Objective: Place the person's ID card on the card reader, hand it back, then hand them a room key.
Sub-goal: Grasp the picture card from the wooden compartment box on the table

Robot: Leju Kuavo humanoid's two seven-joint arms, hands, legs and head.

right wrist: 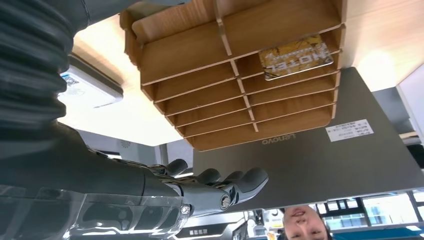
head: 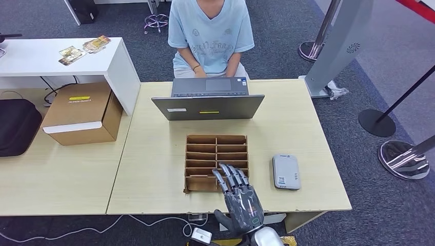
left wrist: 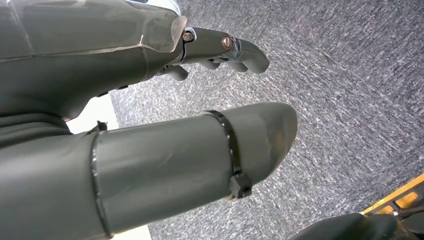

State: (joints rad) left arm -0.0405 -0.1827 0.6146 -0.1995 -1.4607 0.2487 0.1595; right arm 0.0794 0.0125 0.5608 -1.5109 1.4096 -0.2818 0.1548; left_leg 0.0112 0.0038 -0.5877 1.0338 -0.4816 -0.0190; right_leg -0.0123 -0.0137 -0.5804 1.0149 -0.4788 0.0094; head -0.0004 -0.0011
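A "Lenovo" laptop (head: 210, 100) is standing open behind the wooden rack (head: 216, 162); a gold "MOTEL" key card (right wrist: 296, 56) is lying in one slot. The right hand (head: 239, 200) is hovering over the rack's near edge, fingers spread, holding nothing, with the grey card reader (head: 285, 171) just beside it.

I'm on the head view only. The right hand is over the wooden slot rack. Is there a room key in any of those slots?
Observer: Yes. The right wrist view shows a yellow card printed MOTEL lying in a slot of the wooden rack, in the column away from the card reader, near the robot's end.
Operator: Is the right hand holding anything?
Observer: No. The right hand is empty, with its fingers stretched out toward the laptop.
Operator: And the left hand?
Observer: The left hand hangs over grey carpet and holds nothing.
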